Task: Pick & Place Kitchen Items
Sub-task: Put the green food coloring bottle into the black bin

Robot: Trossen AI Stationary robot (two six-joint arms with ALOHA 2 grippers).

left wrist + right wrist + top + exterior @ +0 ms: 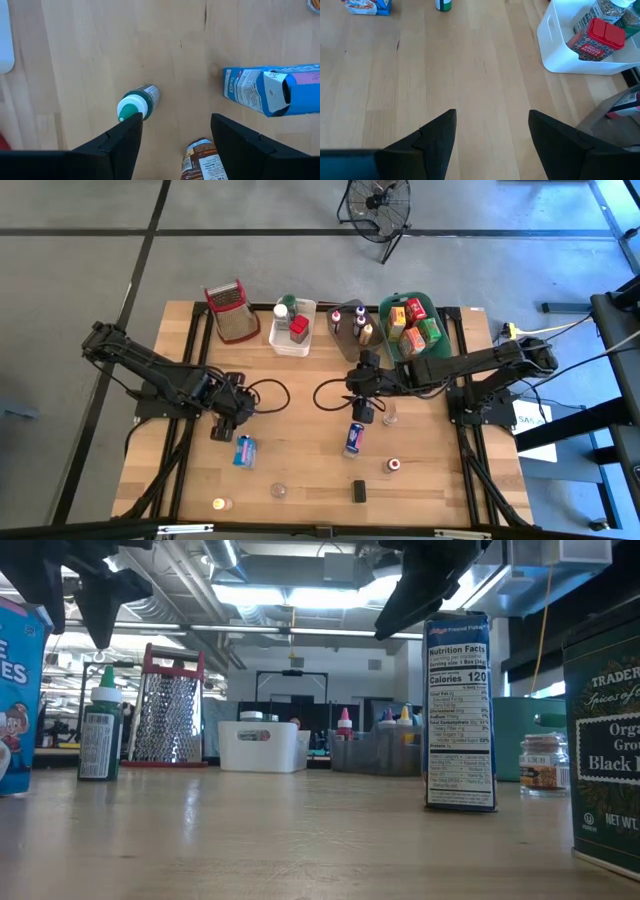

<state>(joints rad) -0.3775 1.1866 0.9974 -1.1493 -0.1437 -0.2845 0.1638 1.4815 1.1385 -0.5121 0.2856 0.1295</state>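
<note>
My left gripper [226, 410] [175, 122] hangs open over the table's left middle, pointing steeply down. A green-capped bottle [137, 102] [100, 735] stands on the wood just beyond its fingers. A brown jar [202, 160] shows low between them; whether they touch it cannot be told. A blue box [272, 90] [244, 450] stands upright nearby. My right gripper [355, 392] [492, 117] is open above bare wood at the centre, slanting down. A blue box [354, 438] [458, 710] stands upright near it.
Along the far edge stand a red-rimmed metal grater [228, 310], a white bin [580, 45] with jars, a grey bin [350, 325] and a green bin [415, 325]. A dark tin [605, 740], small jars [393, 465] and a glass [278, 491] sit near the front.
</note>
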